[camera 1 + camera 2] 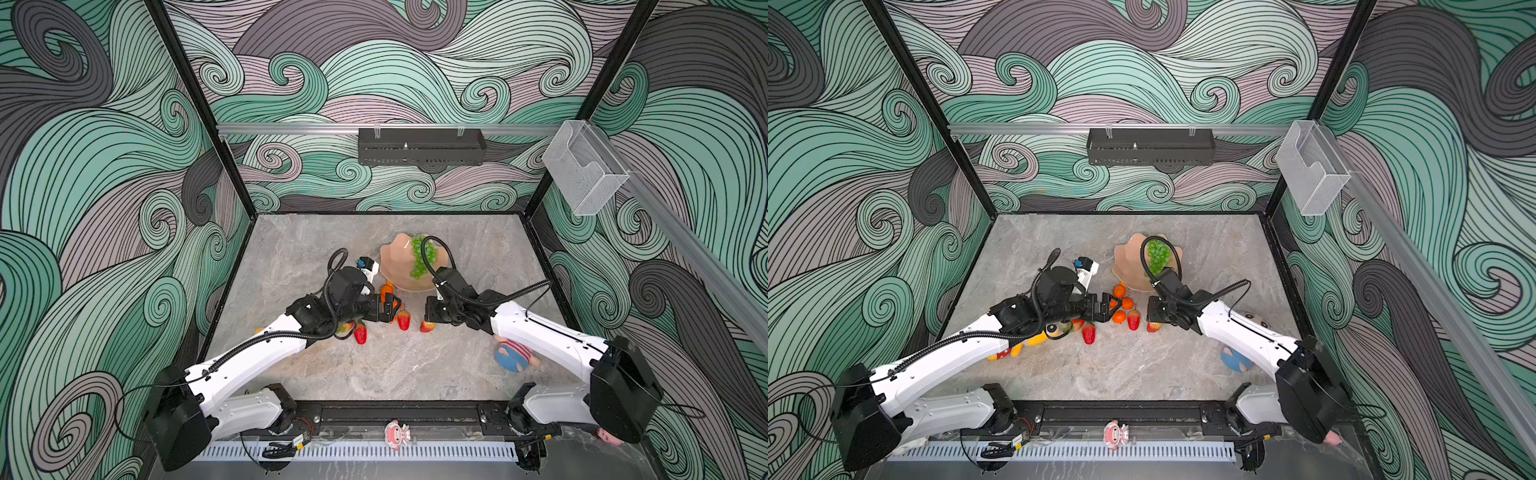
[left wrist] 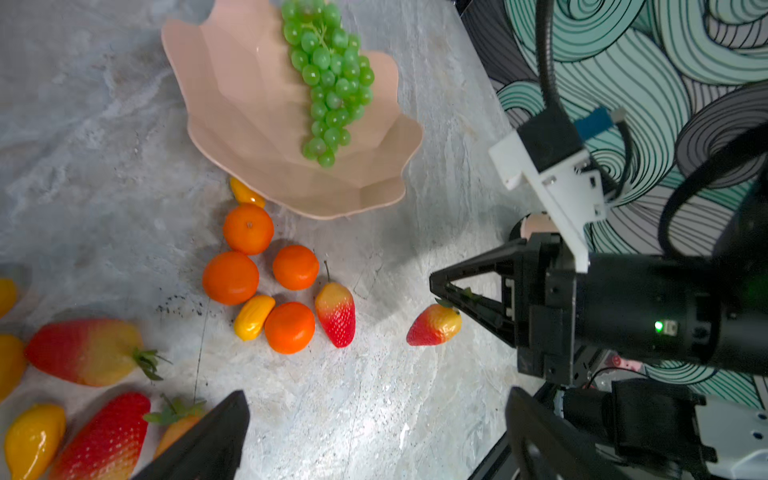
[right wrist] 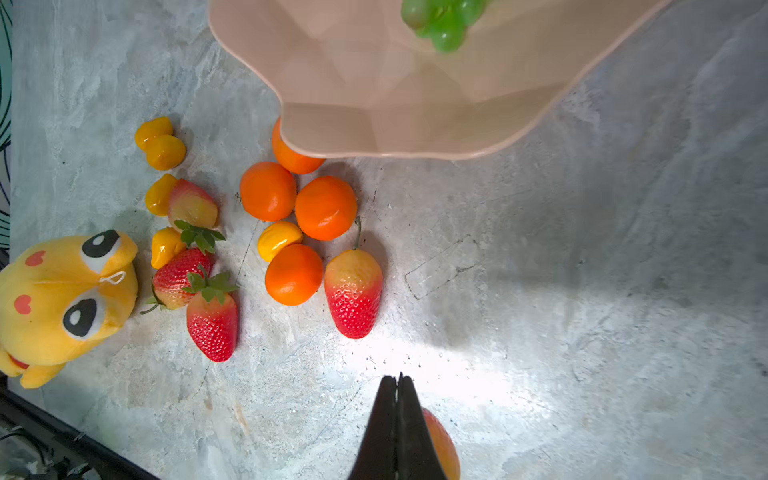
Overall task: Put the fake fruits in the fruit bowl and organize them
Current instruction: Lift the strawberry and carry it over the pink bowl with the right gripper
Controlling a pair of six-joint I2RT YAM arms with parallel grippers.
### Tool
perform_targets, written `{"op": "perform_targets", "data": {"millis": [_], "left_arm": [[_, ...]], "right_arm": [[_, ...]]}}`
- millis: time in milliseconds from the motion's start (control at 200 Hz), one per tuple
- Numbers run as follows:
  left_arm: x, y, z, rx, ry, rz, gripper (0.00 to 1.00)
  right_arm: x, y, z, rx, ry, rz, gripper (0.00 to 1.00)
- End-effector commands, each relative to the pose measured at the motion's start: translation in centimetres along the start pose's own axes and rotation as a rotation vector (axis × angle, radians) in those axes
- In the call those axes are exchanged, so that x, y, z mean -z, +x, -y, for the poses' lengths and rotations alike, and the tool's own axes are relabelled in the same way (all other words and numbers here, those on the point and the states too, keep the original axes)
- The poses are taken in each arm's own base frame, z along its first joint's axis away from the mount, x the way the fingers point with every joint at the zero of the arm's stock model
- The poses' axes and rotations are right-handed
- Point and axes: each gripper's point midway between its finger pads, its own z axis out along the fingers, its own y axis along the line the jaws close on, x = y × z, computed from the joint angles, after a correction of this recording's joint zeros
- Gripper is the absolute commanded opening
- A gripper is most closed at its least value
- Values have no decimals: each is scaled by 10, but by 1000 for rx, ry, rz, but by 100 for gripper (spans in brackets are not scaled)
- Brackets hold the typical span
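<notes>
The peach-pink fruit bowl (image 1: 395, 270) (image 1: 1127, 266) (image 2: 249, 104) (image 3: 374, 83) holds the green grape bunch (image 1: 419, 259) (image 1: 1158, 253) (image 2: 328, 79) (image 3: 444, 20). Just in front of the bowl, several tangerines (image 2: 230, 277) (image 3: 325, 207), kumquats (image 2: 254, 316) and a strawberry (image 2: 336, 313) (image 3: 353, 293) lie on the table. My right gripper (image 1: 430, 321) (image 1: 1152, 318) (image 2: 444, 293) (image 3: 400, 380) is shut on the leafy top of another strawberry (image 2: 434, 324) (image 3: 442, 444). My left gripper (image 1: 392, 309) (image 1: 1106, 307) (image 2: 374, 440) stands open beside the tangerines, holding nothing.
More strawberries (image 3: 212, 324) and kumquats (image 3: 160, 143) lie by a yellow plush toy (image 3: 62, 299) (image 1: 1054, 330) under the left arm. A plush doll with blue trousers (image 1: 513, 355) lies under the right arm. A small pink figure (image 1: 397, 434) sits on the front rail.
</notes>
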Motion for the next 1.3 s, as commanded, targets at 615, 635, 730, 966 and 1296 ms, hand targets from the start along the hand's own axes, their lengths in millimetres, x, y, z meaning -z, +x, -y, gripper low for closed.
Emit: {"op": "perform_targets", "data": {"millis": [615,635,730,966,1296], "left_arm": [[-45,-103,-6,3,37,4,98],[-47,-104,-7,6,36,2,99],[-54,-107,-10,16,50,-9,99],[-71,-90,-23,33,52,-74,99],[-77,-87,-25,30,52,-93,99]], "right_arm": [[0,-125,26,55,110,98,0],[-2,-126,25,56,112,92,0],[-14,-133,22,54,107,71,0],[-45,-140,12,51,71,14,0],[-75,-141,27,79,145,-40,0]]}}
